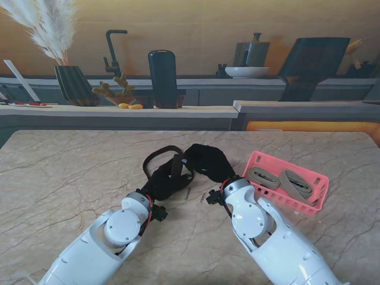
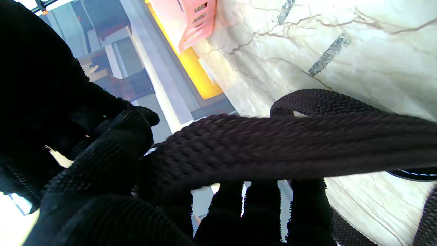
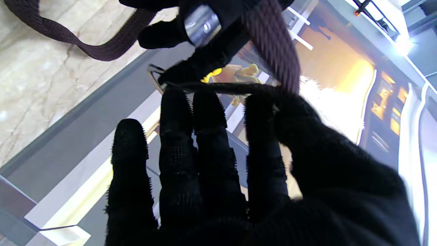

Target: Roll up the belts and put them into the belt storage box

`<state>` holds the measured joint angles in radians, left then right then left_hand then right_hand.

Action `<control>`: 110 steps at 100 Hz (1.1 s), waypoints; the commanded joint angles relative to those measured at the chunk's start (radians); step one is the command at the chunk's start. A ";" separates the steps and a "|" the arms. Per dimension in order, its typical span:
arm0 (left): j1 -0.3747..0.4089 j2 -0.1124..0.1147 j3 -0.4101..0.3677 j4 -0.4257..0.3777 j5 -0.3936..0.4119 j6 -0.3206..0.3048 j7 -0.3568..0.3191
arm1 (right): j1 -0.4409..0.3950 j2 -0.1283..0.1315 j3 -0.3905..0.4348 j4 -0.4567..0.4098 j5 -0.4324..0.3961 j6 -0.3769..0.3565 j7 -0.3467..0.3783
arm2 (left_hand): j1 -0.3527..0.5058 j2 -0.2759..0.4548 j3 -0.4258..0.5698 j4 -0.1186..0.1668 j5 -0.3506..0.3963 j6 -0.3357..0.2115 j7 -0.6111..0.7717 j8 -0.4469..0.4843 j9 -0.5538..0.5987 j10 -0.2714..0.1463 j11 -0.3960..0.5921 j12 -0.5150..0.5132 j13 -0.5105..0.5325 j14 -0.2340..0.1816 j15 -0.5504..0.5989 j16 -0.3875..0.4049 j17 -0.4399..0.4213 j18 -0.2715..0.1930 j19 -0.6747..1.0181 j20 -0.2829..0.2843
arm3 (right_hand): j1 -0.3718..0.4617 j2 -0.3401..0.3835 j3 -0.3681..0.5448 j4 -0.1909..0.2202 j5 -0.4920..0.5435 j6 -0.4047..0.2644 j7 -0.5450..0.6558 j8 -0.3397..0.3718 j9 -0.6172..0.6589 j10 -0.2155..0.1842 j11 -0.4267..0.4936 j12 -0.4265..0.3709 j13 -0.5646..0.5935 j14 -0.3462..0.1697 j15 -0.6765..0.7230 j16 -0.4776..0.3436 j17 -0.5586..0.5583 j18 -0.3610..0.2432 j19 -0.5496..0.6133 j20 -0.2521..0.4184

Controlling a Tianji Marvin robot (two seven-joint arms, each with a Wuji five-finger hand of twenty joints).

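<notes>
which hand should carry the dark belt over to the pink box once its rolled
Probably the right robot hand. The pink storage box sits on its side of the table, just beside its wrist, while the left robot hand would have to cross over. Both grip the dark brown belt.

No readable text, label, brand, number or sign shows in any view.

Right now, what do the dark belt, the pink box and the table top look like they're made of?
Dark belt: woven fabric webbing, matte; the braided weave shows close up. Pink box: probably moulded plastic, with slotted walls and an even colour. Table top: marble-look surface, beige with dark veins, slightly glossy; real stone or laminate, I can't tell.
</notes>
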<state>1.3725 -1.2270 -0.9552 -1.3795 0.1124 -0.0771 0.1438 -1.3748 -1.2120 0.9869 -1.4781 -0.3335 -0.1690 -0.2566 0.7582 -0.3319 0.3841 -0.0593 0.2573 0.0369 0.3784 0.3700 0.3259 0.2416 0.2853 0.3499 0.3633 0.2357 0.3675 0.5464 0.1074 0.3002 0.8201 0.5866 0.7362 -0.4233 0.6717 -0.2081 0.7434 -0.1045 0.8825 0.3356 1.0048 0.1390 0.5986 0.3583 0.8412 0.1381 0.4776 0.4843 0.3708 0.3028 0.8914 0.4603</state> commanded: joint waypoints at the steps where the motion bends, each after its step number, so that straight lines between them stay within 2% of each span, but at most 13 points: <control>1: 0.015 0.001 -0.003 -0.011 0.003 0.018 -0.001 | -0.005 -0.002 -0.001 -0.017 -0.012 -0.020 -0.010 | -0.035 -0.044 0.001 0.018 -0.024 0.149 -0.085 -0.048 -0.033 0.018 -0.030 -0.032 -0.027 0.012 -0.018 -0.019 -0.011 0.024 -0.018 -0.018 | -0.001 0.048 0.006 -0.002 0.027 -0.287 0.103 0.048 -0.015 -0.028 -0.017 0.002 -0.044 -0.066 -0.020 -0.013 -0.020 -0.031 -0.025 -0.002; 19: 0.038 0.004 -0.019 -0.053 0.000 0.073 -0.005 | 0.000 -0.004 -0.006 0.006 -0.109 -0.072 -0.084 | -0.005 -0.007 -0.012 0.015 -0.012 0.158 -0.096 -0.072 -0.032 0.034 -0.023 -0.053 -0.027 0.033 -0.005 -0.023 -0.016 0.038 -0.007 -0.021 | 0.006 0.037 0.033 -0.002 0.028 -0.260 0.116 0.054 -0.008 -0.047 0.009 0.019 -0.049 -0.067 0.011 -0.001 -0.016 -0.027 -0.040 0.022; 24: 0.041 0.000 -0.021 -0.058 0.000 0.084 0.007 | -0.001 -0.002 -0.006 0.006 -0.131 -0.071 -0.093 | 0.148 0.131 -0.149 0.028 0.057 0.115 0.000 -0.010 0.076 0.003 0.042 -0.011 0.068 0.024 0.082 0.029 0.042 0.015 0.101 0.016 | 0.006 0.031 0.045 -0.004 0.033 -0.244 0.117 0.048 -0.006 -0.045 0.015 0.021 -0.051 -0.061 0.022 0.001 -0.016 -0.021 -0.041 0.031; 27: 0.041 -0.005 -0.021 -0.058 0.000 0.091 0.025 | -0.001 0.000 -0.006 0.006 -0.141 -0.071 -0.094 | 0.226 0.173 -0.132 0.019 0.179 0.123 0.095 0.048 0.274 0.000 0.127 0.034 0.239 0.041 0.239 0.108 0.163 0.022 0.269 0.083 | 0.007 0.031 0.049 -0.004 0.032 -0.236 0.117 0.047 -0.009 -0.042 0.014 0.020 -0.055 -0.056 0.022 0.001 -0.018 -0.021 -0.041 0.033; 31: 0.042 -0.008 -0.022 -0.060 -0.010 0.097 0.031 | 0.000 0.001 -0.007 0.009 -0.153 -0.072 -0.098 | 0.464 0.221 -0.335 0.009 0.274 0.086 0.216 0.108 0.426 -0.008 0.196 0.083 0.361 0.049 0.379 0.165 0.252 0.020 0.410 0.069 | 0.012 0.031 0.053 -0.004 0.031 -0.213 0.117 0.043 -0.016 -0.034 0.013 0.020 -0.061 -0.050 0.026 0.001 -0.020 -0.019 -0.040 0.036; 34: 0.043 -0.011 -0.023 -0.062 -0.027 0.100 0.031 | 0.001 0.003 -0.007 0.011 -0.164 -0.073 -0.101 | 0.519 0.248 -0.380 0.008 0.300 0.065 0.285 0.146 0.474 -0.009 0.249 0.116 0.389 0.057 0.442 0.193 0.265 0.023 0.458 0.077 | 0.016 0.027 0.058 -0.005 0.032 -0.185 0.116 0.033 -0.025 -0.022 0.018 0.022 -0.067 -0.045 0.035 0.003 -0.023 -0.013 -0.038 0.042; 41: 0.045 -0.013 -0.025 -0.064 -0.056 0.101 0.026 | 0.001 0.006 -0.007 0.014 -0.189 -0.069 -0.107 | 0.525 0.263 -0.398 0.011 0.295 0.037 0.386 0.193 0.507 -0.023 0.326 0.184 0.416 0.050 0.518 0.221 0.279 0.019 0.515 0.088 | -0.001 -0.008 0.087 -0.008 0.024 -0.129 0.114 -0.001 -0.058 0.008 0.027 0.024 -0.088 -0.026 0.047 0.002 -0.029 -0.004 -0.039 0.051; 49: 0.041 -0.013 -0.021 -0.058 -0.050 0.097 0.027 | 0.003 0.013 -0.008 0.016 -0.216 -0.068 -0.103 | 0.529 0.266 -0.398 0.012 0.281 0.034 0.432 0.212 0.509 -0.028 0.389 0.249 0.431 0.037 0.580 0.245 0.291 0.017 0.555 0.104 | -0.126 -0.106 0.152 -0.019 -0.029 -0.035 0.077 -0.014 -0.114 0.054 0.034 0.027 -0.125 -0.002 0.053 0.001 -0.048 0.018 -0.047 0.057; 52: 0.038 -0.012 -0.017 -0.054 -0.038 0.091 0.030 | 0.002 0.017 -0.009 0.014 -0.223 -0.061 -0.093 | 0.532 0.268 -0.398 0.012 0.273 0.036 0.456 0.223 0.512 -0.031 0.421 0.285 0.444 0.028 0.611 0.258 0.303 0.019 0.577 0.113 | -0.210 -0.132 0.208 -0.013 -0.017 0.018 -0.024 0.033 -0.142 0.072 0.030 0.030 -0.144 0.011 0.050 0.002 -0.057 0.026 -0.053 0.064; 55: 0.034 -0.011 -0.013 -0.048 -0.016 0.083 0.034 | 0.002 0.021 -0.010 0.010 -0.229 -0.054 -0.077 | 0.533 0.269 -0.396 0.012 0.266 0.042 0.474 0.233 0.519 -0.033 0.453 0.320 0.465 0.023 0.647 0.271 0.323 0.022 0.605 0.124 | -0.293 -0.145 0.249 0.041 0.008 0.061 -0.134 0.115 -0.161 0.089 0.028 0.036 -0.160 0.021 0.049 0.005 -0.064 0.033 -0.058 0.074; 59: 0.030 -0.008 -0.007 -0.042 0.016 0.074 0.036 | 0.002 0.029 -0.014 0.003 -0.244 -0.038 -0.052 | 0.533 0.276 -0.395 0.012 0.257 0.045 0.485 0.240 0.524 -0.039 0.478 0.346 0.488 0.015 0.672 0.278 0.345 0.023 0.627 0.131 | -0.356 -0.133 0.199 0.086 0.023 0.098 -0.218 0.202 -0.175 0.105 0.028 0.043 -0.171 0.033 0.053 0.013 -0.067 0.044 -0.061 0.086; 72: 0.021 -0.001 0.007 -0.030 0.084 0.053 0.048 | 0.021 0.039 -0.040 0.012 -0.301 -0.019 -0.039 | 0.533 0.284 -0.388 0.009 0.225 0.065 0.528 0.275 0.547 -0.055 0.572 0.441 0.546 -0.005 0.755 0.305 0.403 0.031 0.689 0.149 | -0.459 -0.066 0.004 0.112 0.060 0.167 -0.278 0.246 -0.167 0.156 0.059 0.073 -0.176 0.085 0.119 0.063 -0.064 0.091 -0.049 0.110; 110: 0.003 0.005 0.031 -0.002 0.174 0.016 0.074 | 0.093 0.053 -0.137 0.061 -0.458 0.039 -0.082 | 0.529 0.283 -0.408 0.003 0.218 0.091 0.565 0.278 0.701 -0.110 0.642 0.481 0.708 0.005 0.850 0.279 0.554 0.068 0.814 0.156 | -0.483 0.013 -0.068 0.125 0.288 0.072 0.051 0.494 0.008 0.212 0.278 0.163 -0.074 0.193 0.463 0.235 -0.052 0.122 0.155 0.139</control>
<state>1.3740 -1.2208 -0.9253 -1.3815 0.2857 -0.0565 0.2138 -1.2918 -1.1533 0.8622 -1.4210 -0.7812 -0.1430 -0.3393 1.2213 -0.1131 -0.0100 -0.0608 0.5043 0.1359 0.9071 0.6395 0.9987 0.1535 0.8887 0.8077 1.0364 0.2476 1.1902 0.8368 0.6434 0.3420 1.5571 0.7284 0.2833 -0.4521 0.6301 -0.1171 0.9838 -0.0007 0.8844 0.8071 0.9791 0.3013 0.8420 0.4989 0.7485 0.3205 0.9017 0.6962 0.3212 0.3920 1.0029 0.5774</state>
